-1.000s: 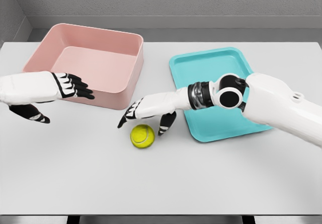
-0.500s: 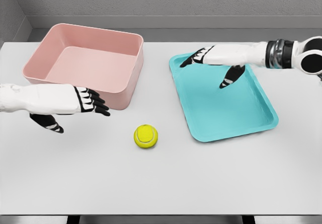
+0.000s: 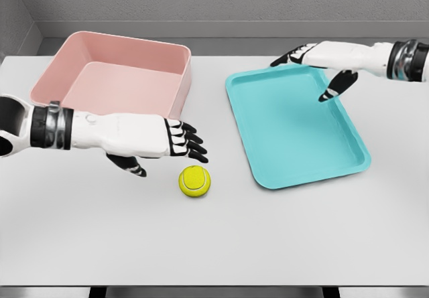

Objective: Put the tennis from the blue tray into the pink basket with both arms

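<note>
Both arms are glossy white shells with smooth, rounded forearms. Each wrist carries a banded cuff of black and metallic grey rings. The left robot hand [image 3: 157,142] has a white back and black fingers [image 3: 191,144] crossed by white segments near the knuckles. The right robot hand [image 3: 320,63] matches it: white palm shell, slim black fingers [image 3: 335,86] with pale joint markings.

Yellow-green tennis ball [image 3: 194,180]; teal tray [image 3: 348,134]; pink basket [image 3: 178,94].
</note>
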Controlling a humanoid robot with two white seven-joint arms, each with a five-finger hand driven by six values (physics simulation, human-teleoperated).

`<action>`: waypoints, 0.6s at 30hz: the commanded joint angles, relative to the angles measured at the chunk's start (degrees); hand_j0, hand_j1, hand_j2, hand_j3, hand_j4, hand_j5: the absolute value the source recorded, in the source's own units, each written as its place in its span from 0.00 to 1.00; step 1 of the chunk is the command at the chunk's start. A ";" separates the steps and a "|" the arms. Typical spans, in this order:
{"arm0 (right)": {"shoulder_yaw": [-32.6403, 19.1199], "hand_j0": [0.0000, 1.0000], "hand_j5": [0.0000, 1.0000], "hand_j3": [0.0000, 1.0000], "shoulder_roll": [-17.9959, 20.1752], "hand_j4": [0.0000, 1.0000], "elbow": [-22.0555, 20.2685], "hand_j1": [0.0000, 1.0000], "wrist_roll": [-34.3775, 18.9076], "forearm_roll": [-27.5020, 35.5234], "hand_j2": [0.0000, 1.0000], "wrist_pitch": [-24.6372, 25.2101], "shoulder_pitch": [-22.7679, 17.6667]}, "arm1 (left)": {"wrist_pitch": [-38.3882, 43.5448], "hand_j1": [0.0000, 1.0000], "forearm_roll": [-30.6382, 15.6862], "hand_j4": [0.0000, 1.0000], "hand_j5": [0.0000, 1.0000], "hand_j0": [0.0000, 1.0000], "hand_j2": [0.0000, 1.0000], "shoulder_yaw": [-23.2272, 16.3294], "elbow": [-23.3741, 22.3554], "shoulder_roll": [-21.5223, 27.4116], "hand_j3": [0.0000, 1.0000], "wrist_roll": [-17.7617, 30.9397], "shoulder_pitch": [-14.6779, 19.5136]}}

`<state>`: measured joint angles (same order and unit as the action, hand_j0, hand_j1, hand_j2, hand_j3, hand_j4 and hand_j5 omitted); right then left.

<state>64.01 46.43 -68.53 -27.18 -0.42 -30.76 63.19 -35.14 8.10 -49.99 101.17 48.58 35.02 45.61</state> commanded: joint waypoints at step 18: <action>-0.28 1.00 1.00 1.00 2.61 1.00 -0.47 1.00 -0.06 0.33 1.00 0.00 -1.58 | 0.14 1.00 -0.19 1.00 1.00 1.00 1.00 -7.84 -0.10 -5.60 1.00 -0.02 4.05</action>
<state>63.86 49.01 -68.98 -27.25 -0.45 -30.88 61.61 -35.16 6.12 -57.59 101.09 44.53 35.03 49.75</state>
